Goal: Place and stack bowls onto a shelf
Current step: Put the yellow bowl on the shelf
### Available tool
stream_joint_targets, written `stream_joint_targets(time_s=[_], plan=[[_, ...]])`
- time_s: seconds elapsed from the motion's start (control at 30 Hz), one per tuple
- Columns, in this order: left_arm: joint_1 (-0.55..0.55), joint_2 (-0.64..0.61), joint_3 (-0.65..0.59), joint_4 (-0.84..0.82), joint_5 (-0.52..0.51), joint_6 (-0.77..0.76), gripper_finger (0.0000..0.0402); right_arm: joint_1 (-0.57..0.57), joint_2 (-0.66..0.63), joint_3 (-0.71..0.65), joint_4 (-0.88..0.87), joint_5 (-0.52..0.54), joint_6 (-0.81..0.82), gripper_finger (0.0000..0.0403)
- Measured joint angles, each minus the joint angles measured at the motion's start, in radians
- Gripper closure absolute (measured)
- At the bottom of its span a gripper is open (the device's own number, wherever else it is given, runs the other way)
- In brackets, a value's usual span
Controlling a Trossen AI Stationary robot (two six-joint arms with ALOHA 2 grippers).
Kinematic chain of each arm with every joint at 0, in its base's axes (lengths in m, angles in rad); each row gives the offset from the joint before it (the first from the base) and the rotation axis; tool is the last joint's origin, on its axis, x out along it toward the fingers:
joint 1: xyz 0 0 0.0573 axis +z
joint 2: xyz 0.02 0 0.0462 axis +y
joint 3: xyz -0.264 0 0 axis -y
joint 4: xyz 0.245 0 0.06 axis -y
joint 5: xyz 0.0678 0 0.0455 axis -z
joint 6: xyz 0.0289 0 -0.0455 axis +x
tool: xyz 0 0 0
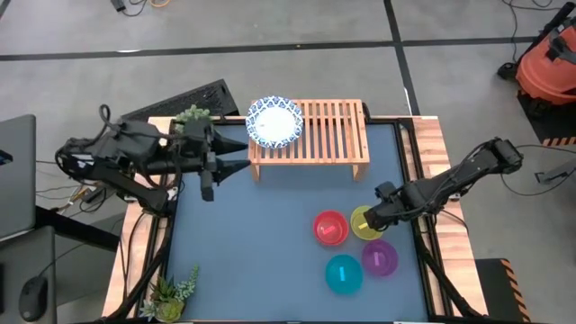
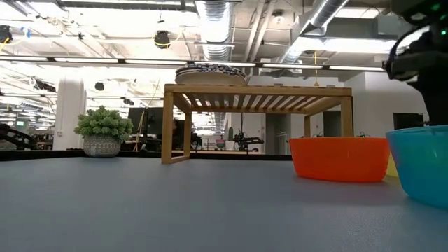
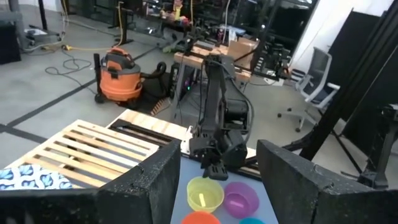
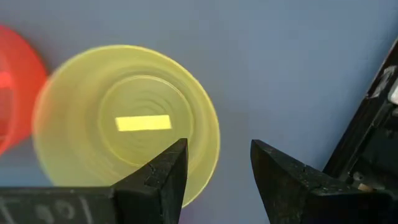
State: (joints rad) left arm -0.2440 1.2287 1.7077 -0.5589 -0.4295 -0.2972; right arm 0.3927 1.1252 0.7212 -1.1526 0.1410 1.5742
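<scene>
The teal bowl (image 2: 425, 162) sits closest in the low view, upright on the blue tabletop (image 1: 270, 243), with the red bowl (image 2: 339, 157) just beside it. From above, red (image 1: 330, 227), yellow (image 1: 364, 221), purple (image 1: 379, 257) and teal (image 1: 343, 274) bowls form a tight cluster, all mouths up, near the tabletop's right edge. The right end effector (image 1: 378, 214) hangs over the yellow bowl (image 4: 124, 124); its fingers (image 4: 163, 171) are spread apart, straddling the bowl's rim, one finger inside and one outside. The shelf (image 1: 328, 135) stands at the far side of the tabletop, its long axis running left to right, with a white blue-rimmed plate (image 1: 274, 121) upright on its left end. The left end effector (image 1: 209, 171) waits just left of the shelf, fingers (image 3: 155, 180) spread and holding nothing.
</scene>
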Motion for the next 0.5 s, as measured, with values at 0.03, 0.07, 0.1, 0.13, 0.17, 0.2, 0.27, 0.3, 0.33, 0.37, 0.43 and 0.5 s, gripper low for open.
stream_joint_targets(time_s=[0.03, 0.07, 0.1, 0.13, 0.17, 0.2, 0.27, 0.3, 0.33, 0.37, 0.43, 0.5], plan=[[0.0, 0.006, 0.0, 0.002, 0.001, -0.002, 0.0205, -0.001, 0.0, -0.011, 0.003, -0.009, 0.001, 0.0203], [0.0, 0.012, 0.0, 0.002, 0.002, -0.003, 0.0205, -0.002, 0.0, -0.021, 0.006, -0.012, 0.0, 0.0203], [0.0, 0.019, 0.0, 0.005, 0.003, -0.003, 0.0205, -0.002, 0.0, -0.03, 0.009, -0.012, 0.0, 0.0203], [0.0, 0.023, 0.0, 0.009, 0.002, -0.003, 0.0205, -0.002, 0.0, -0.037, 0.011, -0.012, -0.001, 0.0203], [0.0, 0.028, 0.0, 0.01, 0.002, -0.003, 0.0205, -0.002, 0.0, -0.042, 0.01, -0.013, -0.004, 0.0203], [0.0, 0.033, 0.0, 0.017, 0.002, -0.003, 0.0205, -0.002, 0.0, -0.045, 0.009, -0.013, -0.009, 0.0203], [0.0, 0.039, 0.0, 0.046, 0.002, -0.003, 0.0205, -0.002, 0.0, -0.053, 0.014, -0.013, -0.018, 0.0203], [0.0, 0.043, 0.0, 0.062, 0.002, -0.003, 0.0205, -0.002, 0.0, -0.061, 0.022, -0.013, -0.018, 0.0203], [0.0, 0.045, 0.0, 0.079, 0.001, -0.002, 0.0205, -0.002, 0.0, -0.071, 0.037, -0.013, -0.018, 0.0203], [0.0, 0.047, 0.0, 0.092, 0.002, 0.001, 0.0205, -0.002, 0.0, -0.086, 0.059, -0.013, -0.012, 0.0203], [0.0, 0.048, 0.0, 0.111, 0.002, 0.014, 0.0205, -0.002, 0.0, -0.125, 0.125, -0.013, -0.005, 0.0203], [0.0, 0.048, 0.0, 0.117, 0.001, 0.015, 0.0205, -0.002, 0.0, -0.159, 0.186, -0.013, -0.005, 0.0203]])
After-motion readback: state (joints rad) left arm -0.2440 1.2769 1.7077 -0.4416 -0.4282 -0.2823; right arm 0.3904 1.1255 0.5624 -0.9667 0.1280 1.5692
